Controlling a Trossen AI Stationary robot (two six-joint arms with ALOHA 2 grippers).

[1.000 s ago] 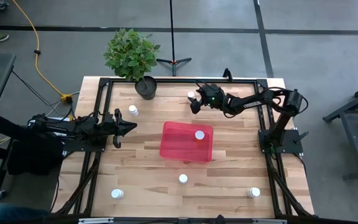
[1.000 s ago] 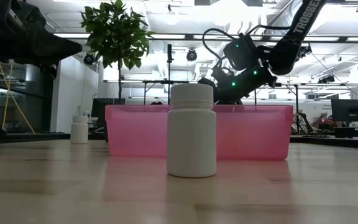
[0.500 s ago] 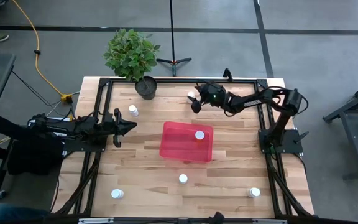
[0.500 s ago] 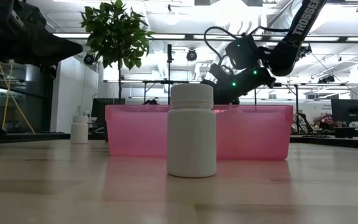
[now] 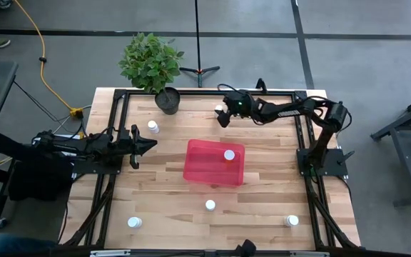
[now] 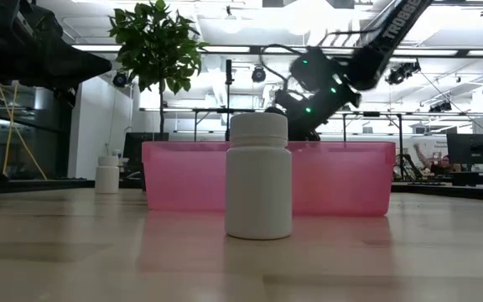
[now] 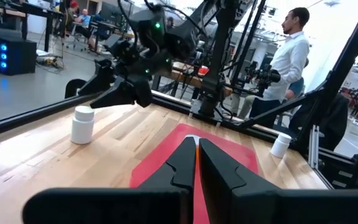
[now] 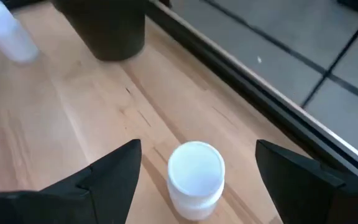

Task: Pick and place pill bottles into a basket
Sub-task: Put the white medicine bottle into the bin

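right gripper [image 8: 194,165] fingers spread, small white-capped plastic pill bottle [image 8: 195,172] upright between them, untouched | advice: descend centred, then close (cap level) | red-pink rectangular plastic basket [image 5: 209,168] well behind fingers | left gripper [image 7: 197,163] slightly open, waiting

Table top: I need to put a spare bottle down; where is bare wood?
Bare wood lies between the basket and the right frame rail, and between the front bottles. The far edge is crowded: plant pot, a bottle, the right gripper.
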